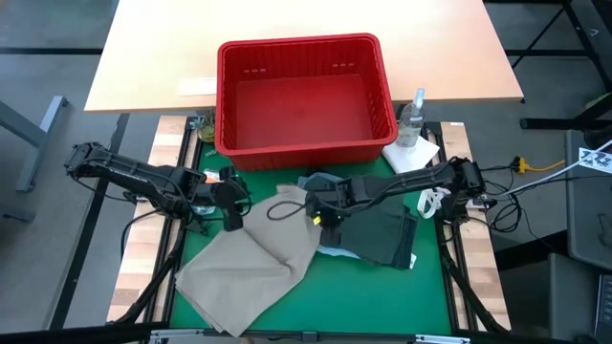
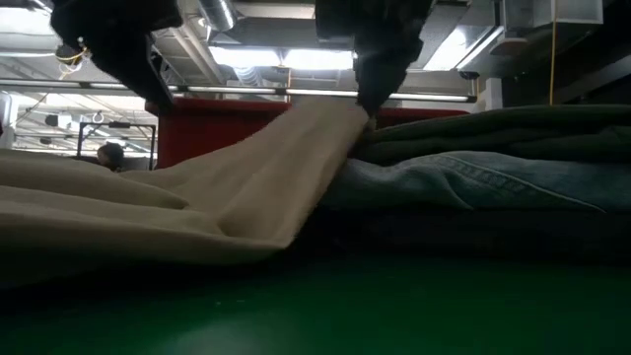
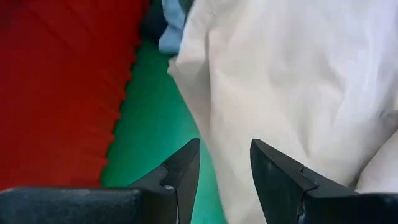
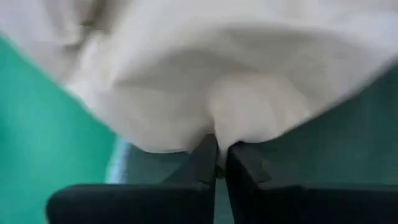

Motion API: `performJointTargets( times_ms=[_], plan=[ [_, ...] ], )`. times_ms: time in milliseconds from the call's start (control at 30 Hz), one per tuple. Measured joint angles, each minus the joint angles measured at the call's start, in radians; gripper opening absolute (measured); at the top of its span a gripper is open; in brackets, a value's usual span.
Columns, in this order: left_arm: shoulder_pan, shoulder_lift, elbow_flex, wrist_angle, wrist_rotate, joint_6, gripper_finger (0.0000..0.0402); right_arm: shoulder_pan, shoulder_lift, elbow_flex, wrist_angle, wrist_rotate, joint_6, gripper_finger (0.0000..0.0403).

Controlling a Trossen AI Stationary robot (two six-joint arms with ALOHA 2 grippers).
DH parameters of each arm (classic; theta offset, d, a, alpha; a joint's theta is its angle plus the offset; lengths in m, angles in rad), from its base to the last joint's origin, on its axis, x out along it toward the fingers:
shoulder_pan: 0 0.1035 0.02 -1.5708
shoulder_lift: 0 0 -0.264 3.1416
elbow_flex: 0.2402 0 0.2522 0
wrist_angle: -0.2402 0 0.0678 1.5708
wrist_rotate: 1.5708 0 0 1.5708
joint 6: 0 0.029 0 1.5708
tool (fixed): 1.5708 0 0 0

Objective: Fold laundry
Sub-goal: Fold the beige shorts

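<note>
The beige khaki piece [image 1: 253, 263] lies spread on the green mat [image 1: 382, 296], left of centre. Its right edge rises to my right gripper [image 1: 320, 205], which is shut on it. Beside that edge a dark olive green piece [image 1: 378, 234] rests on light blue denim [image 2: 473, 182] in a flat stack. My left gripper [image 3: 224, 168] hangs open above the beige piece's far left edge [image 3: 205, 112]. Nothing sits between its fingers, and in the low view it stands clear above the cloth. My right gripper pinches a bunched fold of the beige piece's right edge [image 4: 233, 134] between its two fingers. The fingers come from above, slanting down. The cloth rises to a peak at the hold [image 2: 345, 113] and slopes down leftward to the rest, which lies on the mat.
A red plastic basket [image 1: 306, 96] stands at the mat's far edge, close to both grippers. A spray bottle [image 1: 413, 119] and a small white cloth [image 1: 411, 155] sit at the far right. Bare green mat shows along the near right.
</note>
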Motion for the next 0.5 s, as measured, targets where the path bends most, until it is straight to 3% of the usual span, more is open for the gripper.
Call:
performJointTargets(
  times_ms=[133,300,500],
  plan=[
    [0.000,0.000,0.000,0.090,-0.006,0.030,0.0137,0.047,0.000,0.000,0.037,-0.050,-0.001,0.0036],
    [0.001,0.025,0.000,0.210,-0.002,0.097,0.0137,0.100,0.000,0.000,0.035,-0.032,-0.001,0.0009],
    [0.004,0.136,0.000,0.318,0.052,0.131,0.0137,0.124,0.000,0.000,0.034,-0.020,0.008,0.0019]
  ],
)
